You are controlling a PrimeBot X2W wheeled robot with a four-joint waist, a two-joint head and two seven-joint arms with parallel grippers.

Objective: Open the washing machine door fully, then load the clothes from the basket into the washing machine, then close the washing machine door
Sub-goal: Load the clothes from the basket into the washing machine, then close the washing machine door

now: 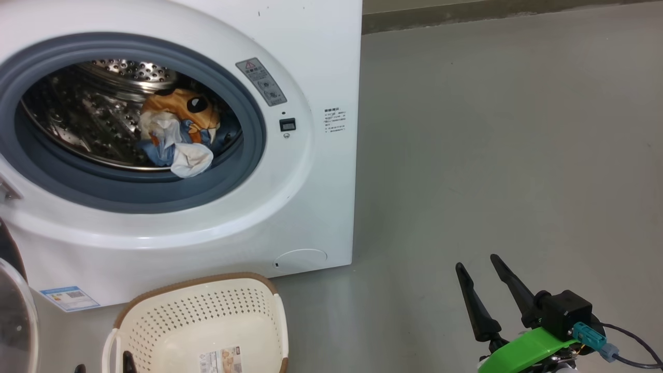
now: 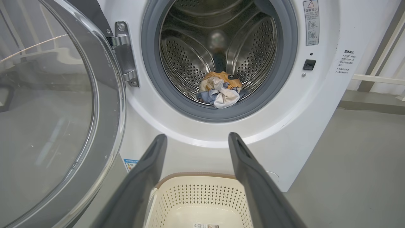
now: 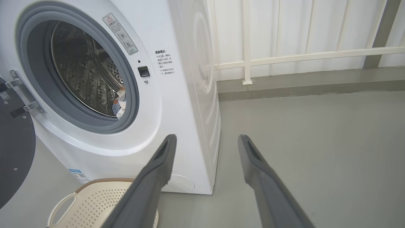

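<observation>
The white washing machine [image 1: 311, 197] stands with its round door [image 2: 47, 110] swung wide to the left on its metal hinge. The clothes [image 1: 178, 134], a blue and orange bundle with a cream-white piece, lie at the front of the steel drum against the grey gasket. On the floor before the machine sits the cream basket [image 1: 207, 305], with just a label sticker on its bottom. My left gripper [image 2: 197, 135] hovers open above the basket, pointing at the drum mouth. Off to the right over the floor, my right gripper [image 1: 476, 261] is open and holds nothing.
Grey floor [image 1: 518, 155] spreads to the right of the machine. A raised kerb and a white railing [image 3: 300, 57] run along the back. The open door's glass bowl [image 1: 13, 311] juts out at the left, close to the basket.
</observation>
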